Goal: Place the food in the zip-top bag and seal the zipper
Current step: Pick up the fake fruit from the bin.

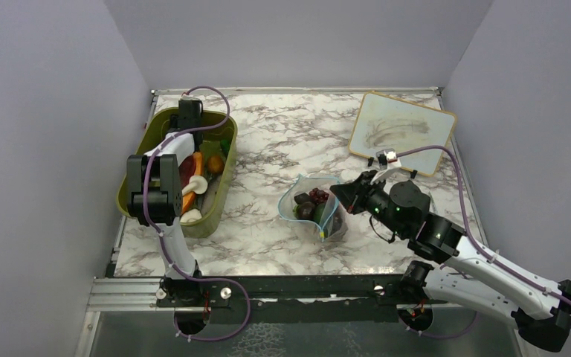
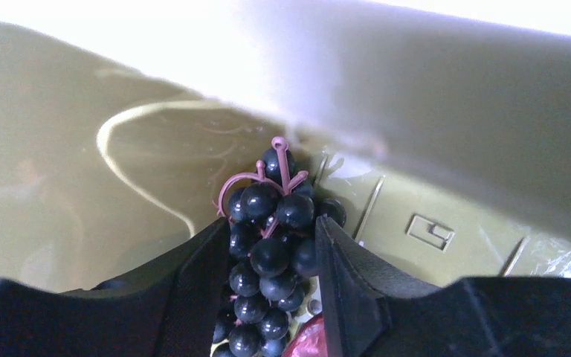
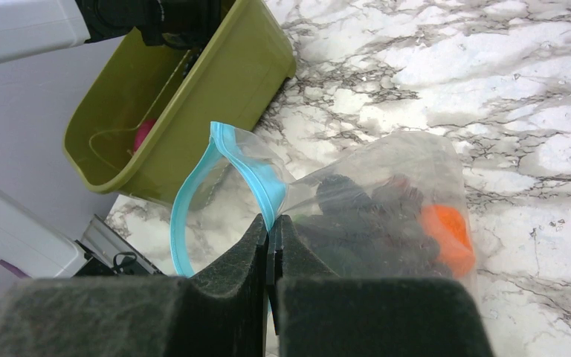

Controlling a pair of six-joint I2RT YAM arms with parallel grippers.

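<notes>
Right gripper pinches zipper, zip-top bag mouth facing tub; left gripper closes around grape bunch lengthwise, stem outward.

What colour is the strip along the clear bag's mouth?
The zipper strip is teal-blue; the right wrist view shows it best.

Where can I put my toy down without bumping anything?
Bare marble lies between the green tub and the zip-top bag, and along the far edge left of the white board. Crowded: inside the tub, where the left gripper is closing on grapes, and where the right gripper pinches the bag.
</notes>
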